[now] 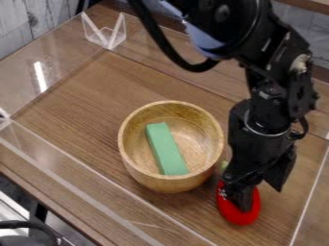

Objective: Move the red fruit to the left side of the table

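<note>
The red fruit (237,205) lies on the wood-grain table (90,91) at the front right, just right of the wooden bowl. Only its matte red lower part shows; the top is hidden by the hand. My black gripper (240,189) points straight down over the fruit, its jaws open and straddling it. Whether the fingertips touch the fruit I cannot tell.
A round light wooden bowl (138,152) stands left of the gripper with a green rectangular block (164,148) lying in it. Clear acrylic walls (52,67) edge the table. The black arm (244,43) rises to the upper right.
</note>
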{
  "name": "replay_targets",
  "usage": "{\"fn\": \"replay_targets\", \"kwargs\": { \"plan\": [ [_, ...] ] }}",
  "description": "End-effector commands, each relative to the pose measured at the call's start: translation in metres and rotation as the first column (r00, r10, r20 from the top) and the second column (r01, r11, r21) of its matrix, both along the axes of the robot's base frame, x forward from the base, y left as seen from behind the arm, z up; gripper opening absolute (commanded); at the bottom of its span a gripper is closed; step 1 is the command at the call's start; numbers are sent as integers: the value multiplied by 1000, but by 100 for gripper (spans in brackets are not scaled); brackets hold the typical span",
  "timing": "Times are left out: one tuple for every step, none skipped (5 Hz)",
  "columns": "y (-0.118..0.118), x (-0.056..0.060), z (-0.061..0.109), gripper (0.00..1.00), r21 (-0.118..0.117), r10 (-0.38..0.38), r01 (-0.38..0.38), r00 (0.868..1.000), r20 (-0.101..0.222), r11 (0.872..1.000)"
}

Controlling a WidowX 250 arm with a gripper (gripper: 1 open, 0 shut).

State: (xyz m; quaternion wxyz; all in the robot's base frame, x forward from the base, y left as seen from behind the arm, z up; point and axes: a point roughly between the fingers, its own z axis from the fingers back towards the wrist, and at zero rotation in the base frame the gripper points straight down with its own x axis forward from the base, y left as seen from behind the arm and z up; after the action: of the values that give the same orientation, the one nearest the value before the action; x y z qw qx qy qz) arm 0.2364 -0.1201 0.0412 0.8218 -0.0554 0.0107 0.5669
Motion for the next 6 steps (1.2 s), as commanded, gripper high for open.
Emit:
{"fn": "replay_targets", "kwargs": {
  "plan": [
    [-2,6,-2,100,-1,15,-15,1000,25,1000],
    [0,4,-11,100,11,22,-23,1000,21,1000],
    [1,3,-16,0,21,27,-28,999,21,999],
    [3,3,-12,0,30,15,-15,1000,28,999],
    [8,6,12,0,16,-6,5,998,58,1000],
    [16,10,41,0,-3,-29,30,995,98,1000]
  ]
}}
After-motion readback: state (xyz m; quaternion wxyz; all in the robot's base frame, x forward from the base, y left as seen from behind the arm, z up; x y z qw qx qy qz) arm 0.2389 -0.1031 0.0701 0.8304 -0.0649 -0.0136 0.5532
